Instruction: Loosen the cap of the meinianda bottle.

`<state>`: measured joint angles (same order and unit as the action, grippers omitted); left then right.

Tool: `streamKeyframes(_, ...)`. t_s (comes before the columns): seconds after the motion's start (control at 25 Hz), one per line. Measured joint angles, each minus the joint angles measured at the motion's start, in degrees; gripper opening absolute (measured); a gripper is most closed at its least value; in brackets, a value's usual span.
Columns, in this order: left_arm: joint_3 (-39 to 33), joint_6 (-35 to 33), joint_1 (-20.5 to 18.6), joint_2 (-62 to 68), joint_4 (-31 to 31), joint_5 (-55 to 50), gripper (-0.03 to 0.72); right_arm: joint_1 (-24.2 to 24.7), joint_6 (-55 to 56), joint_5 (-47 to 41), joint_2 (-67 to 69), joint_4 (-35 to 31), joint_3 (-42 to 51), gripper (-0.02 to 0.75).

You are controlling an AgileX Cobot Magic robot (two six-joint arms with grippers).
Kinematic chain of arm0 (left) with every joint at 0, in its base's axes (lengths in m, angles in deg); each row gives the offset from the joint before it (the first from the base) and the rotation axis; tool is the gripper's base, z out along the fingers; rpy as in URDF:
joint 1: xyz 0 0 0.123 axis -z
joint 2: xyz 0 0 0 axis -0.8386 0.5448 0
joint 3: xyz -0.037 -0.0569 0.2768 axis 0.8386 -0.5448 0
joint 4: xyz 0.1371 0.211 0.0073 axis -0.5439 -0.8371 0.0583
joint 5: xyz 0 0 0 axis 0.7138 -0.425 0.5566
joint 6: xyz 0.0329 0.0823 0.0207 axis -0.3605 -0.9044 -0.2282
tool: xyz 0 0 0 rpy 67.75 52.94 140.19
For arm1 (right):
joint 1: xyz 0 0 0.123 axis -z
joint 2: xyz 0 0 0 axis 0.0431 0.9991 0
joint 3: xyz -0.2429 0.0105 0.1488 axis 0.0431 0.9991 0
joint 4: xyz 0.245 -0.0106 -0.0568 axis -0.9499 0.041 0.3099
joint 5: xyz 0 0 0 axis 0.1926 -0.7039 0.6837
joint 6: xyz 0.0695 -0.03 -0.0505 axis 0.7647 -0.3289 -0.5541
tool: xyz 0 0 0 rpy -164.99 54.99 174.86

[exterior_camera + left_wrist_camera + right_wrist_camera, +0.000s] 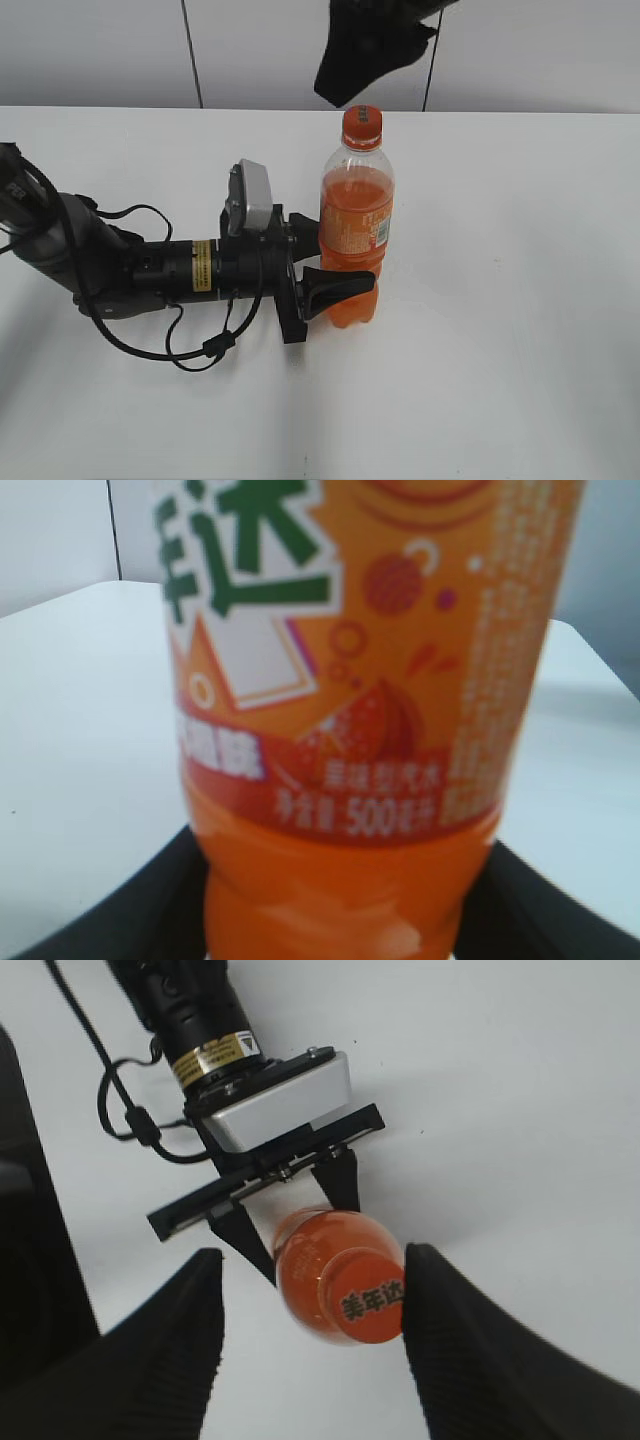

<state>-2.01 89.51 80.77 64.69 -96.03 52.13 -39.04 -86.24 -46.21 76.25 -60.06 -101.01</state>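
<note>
The meinianda bottle (356,235) stands upright on the white table, full of orange drink, with an orange label. Its orange cap (363,124) is on top. My left gripper (338,283) lies low along the table and is shut on the bottle's lower body; the bottle (350,730) fills the left wrist view between the black fingers (345,910). My right gripper (372,50) hangs above the cap. In the right wrist view the right gripper (312,1305) is open, its fingers either side of the cap (366,1297), the right finger close to the cap's edge.
The white table (520,300) extends on all sides. The left arm and its cables (150,275) lie across the table's left half. A grey panelled wall (100,50) stands behind the table.
</note>
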Motion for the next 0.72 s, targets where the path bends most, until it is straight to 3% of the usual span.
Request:
streamKeyframes(0.16,0.0,0.0,0.0,0.0,0.0,0.0,0.402,0.0,24.5,0.0,0.0,3.0,0.0,0.428)
streamKeyframes(0.28,0.0,0.0,0.0,0.0,0.0,-0.1,0.402,0.0,36.4,0.0,0.0,4.9,0.0,0.428)
streamKeyframes(0.72,0.0,0.0,0.0,0.0,0.0,-0.1,0.402,0.0,42.0,0.0,3.1,7.3,0.0,0.428)
